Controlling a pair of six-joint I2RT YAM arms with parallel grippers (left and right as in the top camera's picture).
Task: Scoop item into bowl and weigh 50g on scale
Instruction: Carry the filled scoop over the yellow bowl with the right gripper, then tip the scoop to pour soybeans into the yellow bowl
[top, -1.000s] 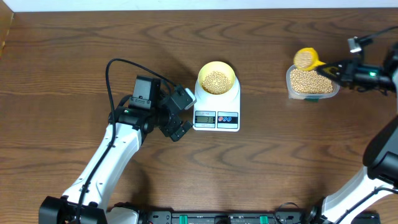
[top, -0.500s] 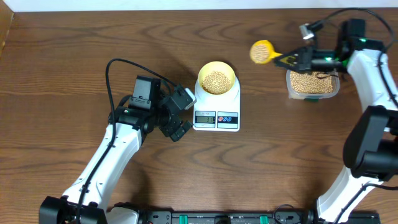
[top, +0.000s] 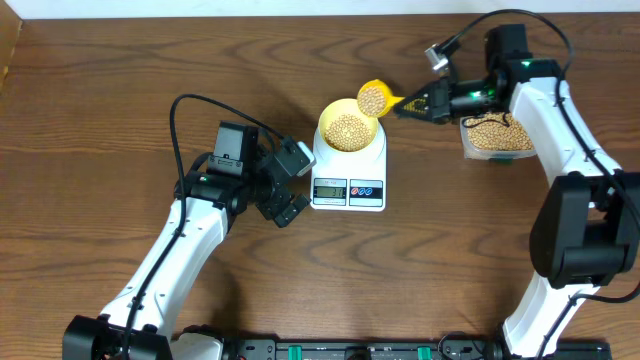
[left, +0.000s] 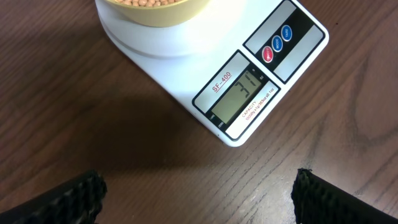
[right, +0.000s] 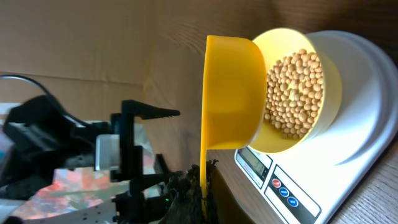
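The pale yellow bowl (top: 348, 128) sits on the white scale (top: 349, 190) and holds tan beans (top: 347, 129). The scale's display (left: 239, 98) reads 31 in the left wrist view. My right gripper (top: 425, 103) is shut on the handle of a yellow scoop (top: 374, 98) full of beans, held just above the bowl's upper right rim. In the right wrist view the scoop (right: 230, 93) hangs beside the bowl (right: 298, 87). My left gripper (top: 291, 185) is open and empty just left of the scale.
A clear plastic container (top: 497, 135) of beans stands right of the scale, under the right arm. A black cable (top: 190, 105) loops over the left arm.
My right gripper has carried the filled scoop leftward from over the clear container to the bowl's rim. The left arm has not moved.
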